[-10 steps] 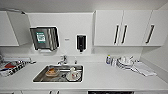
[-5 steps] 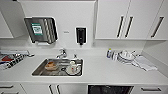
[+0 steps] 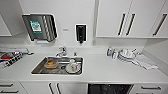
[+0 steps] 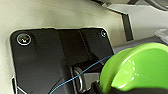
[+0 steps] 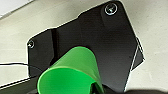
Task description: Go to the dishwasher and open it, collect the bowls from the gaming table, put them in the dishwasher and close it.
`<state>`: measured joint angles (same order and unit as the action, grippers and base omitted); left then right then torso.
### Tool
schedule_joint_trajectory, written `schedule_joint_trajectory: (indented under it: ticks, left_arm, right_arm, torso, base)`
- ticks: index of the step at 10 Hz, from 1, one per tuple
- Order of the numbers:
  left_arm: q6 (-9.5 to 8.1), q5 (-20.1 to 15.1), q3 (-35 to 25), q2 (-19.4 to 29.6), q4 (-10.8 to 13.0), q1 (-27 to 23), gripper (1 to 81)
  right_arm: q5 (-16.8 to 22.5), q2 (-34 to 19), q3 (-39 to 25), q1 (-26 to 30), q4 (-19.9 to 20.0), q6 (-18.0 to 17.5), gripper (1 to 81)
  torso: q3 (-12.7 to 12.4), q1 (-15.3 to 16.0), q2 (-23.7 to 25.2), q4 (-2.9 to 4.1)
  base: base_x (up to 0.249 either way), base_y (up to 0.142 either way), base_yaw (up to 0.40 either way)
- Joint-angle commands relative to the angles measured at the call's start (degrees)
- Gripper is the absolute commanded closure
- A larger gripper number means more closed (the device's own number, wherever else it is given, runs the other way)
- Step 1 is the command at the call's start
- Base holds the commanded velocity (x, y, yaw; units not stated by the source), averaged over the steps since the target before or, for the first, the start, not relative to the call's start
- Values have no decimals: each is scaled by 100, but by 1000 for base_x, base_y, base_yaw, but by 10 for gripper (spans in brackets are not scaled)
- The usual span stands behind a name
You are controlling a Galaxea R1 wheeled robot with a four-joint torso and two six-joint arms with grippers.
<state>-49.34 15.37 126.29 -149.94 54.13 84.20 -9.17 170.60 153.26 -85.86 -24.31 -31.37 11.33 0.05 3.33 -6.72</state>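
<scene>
One sink point(image 3: 37, 70), one tap point(image 3: 61, 51), one dark wall dispenser point(image 3: 80, 33) and one steel-fronted holder point(image 3: 40, 27). Two green bowls: one point(image 4: 140, 67) in the left wrist view, one point(image 5: 72, 72) in the right. One dishwasher point(image 3: 110, 88).

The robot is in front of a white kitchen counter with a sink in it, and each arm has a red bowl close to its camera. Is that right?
Almost. The bowls are green, not red. The left wrist view shows a light green bowl and the right wrist view a brighter green bowl. The rest is right: the head view shows the white counter with the sink set into it.
</scene>
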Motion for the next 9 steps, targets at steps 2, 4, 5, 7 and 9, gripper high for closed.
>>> schedule_joint_trajectory:
  ticks: [2,4,5,7,9]
  left_arm:
    - [-76,-140,-2704,2151,-139,-759,811]
    - [-76,-402,-3479,2740,-253,-1154,811]
    - [-76,-620,-3793,2933,-296,-1391,811]
    - [-76,-1202,-4568,3268,-368,-1892,811]
    - [-76,-2003,-5246,3488,-508,-2666,811]
  right_arm:
    - [231,-49,-25,213,-4,-10,811]
    - [222,-49,-43,222,-4,-10,811]
    - [214,-49,-43,222,5,-10,811]
    - [205,-49,-52,222,5,-19,811]
    - [187,-58,-69,213,5,-19,811]
  torso:
    - [0,0,0,0]
    - [446,0,0,0]
    - [572,-2,0,0]
    - [869,-2,-2,0]
    - [1155,2,-4,0]
  base:
    - [0,0,0]
    - [0,0,0]
    - [0,0,0]
    - [0,0,0]
    - [0,0,0]
